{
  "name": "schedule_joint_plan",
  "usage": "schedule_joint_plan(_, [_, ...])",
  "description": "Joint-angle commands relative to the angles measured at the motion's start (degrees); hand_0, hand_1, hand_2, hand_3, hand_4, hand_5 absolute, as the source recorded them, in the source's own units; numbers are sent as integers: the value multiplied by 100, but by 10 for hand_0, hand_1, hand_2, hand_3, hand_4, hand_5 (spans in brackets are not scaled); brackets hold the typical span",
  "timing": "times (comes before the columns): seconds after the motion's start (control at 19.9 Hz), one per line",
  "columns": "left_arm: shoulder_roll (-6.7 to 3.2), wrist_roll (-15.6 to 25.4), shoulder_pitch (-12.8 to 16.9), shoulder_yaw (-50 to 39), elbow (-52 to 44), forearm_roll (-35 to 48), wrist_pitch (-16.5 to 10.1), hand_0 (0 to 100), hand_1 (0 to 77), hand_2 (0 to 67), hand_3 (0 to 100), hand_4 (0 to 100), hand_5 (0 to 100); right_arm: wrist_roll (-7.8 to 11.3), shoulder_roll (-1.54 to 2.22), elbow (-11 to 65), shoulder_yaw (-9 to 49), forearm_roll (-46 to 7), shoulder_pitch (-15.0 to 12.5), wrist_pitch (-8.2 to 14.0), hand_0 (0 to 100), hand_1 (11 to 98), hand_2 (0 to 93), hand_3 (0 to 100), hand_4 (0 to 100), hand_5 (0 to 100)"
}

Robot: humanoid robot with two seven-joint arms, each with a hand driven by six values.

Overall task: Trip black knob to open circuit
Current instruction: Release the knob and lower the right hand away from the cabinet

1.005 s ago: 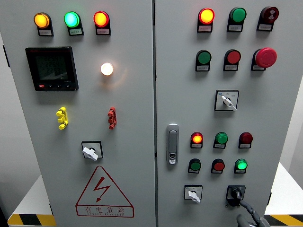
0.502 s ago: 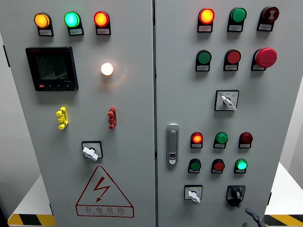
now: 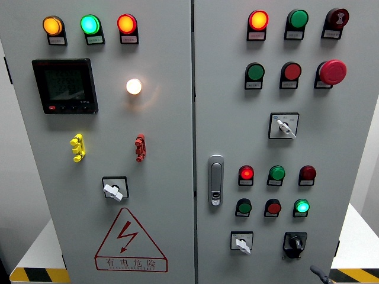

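An industrial electrical room: a tall grey steel two-door control cabinet (image 3: 177, 148) carries lit round pilot lamps (image 3: 89, 24) at 11 o'clock, a red triangular shock-warning sticker (image 3: 130, 239) at 7 o'clock, and yellow-black floor hazard striping (image 3: 35, 275).

warning triangle (image 3: 130, 239) reads 有电危险

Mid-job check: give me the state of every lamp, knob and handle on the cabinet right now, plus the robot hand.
Top-left lamps: amber, green, red, all lit.
White lamp: lit.
Meter: display dim, unreadable.
Top-right red lamp: lit.
Top-right green lamp: unlit.
Red mid lamp: lit.
Lower green lamp: lit.
Black knob: pointer near upright, let go.
Door handle: flush, closed.
Right robot hand: only a fingertip shows, off the knob.
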State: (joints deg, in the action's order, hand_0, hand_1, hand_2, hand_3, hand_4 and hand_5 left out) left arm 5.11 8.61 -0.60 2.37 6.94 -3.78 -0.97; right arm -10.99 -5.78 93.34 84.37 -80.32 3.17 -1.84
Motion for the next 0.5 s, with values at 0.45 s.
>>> schedule_joint_plan(0.45, [7, 0, 7, 0, 0, 0, 0, 0, 30, 129, 214, 66, 15, -8, -64, 123, 9, -221, -247, 0, 859, 474, 66, 250, 222, 426])
